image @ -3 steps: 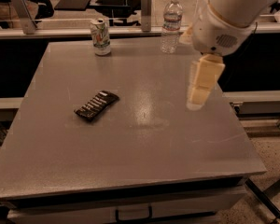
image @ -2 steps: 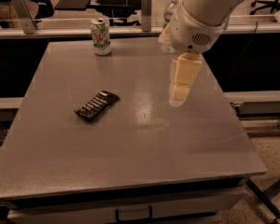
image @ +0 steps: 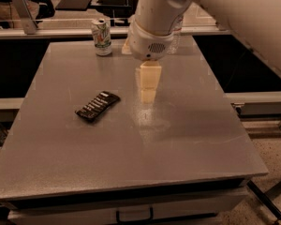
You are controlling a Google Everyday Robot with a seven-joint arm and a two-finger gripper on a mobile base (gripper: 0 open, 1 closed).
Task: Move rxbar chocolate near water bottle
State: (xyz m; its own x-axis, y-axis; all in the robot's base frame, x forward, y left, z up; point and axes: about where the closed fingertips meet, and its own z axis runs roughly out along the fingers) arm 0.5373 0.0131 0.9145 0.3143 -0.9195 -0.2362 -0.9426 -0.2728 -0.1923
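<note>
One arm: held over table (image: 187, 139), gripper (image: 148, 96) pointed down.
rxbar chocolate (image: 98, 106): laid left of gripper, apart.
Grip: open, empty.

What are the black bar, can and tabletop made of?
The rxbar chocolate likely has glossy plastic film: it glints. The can looks like printed metal, silvery-rimmed. The table seems smooth grey metal or laminate, faintly reflective. The tool, hanging over the table's middle, looks cream plastic.
</note>
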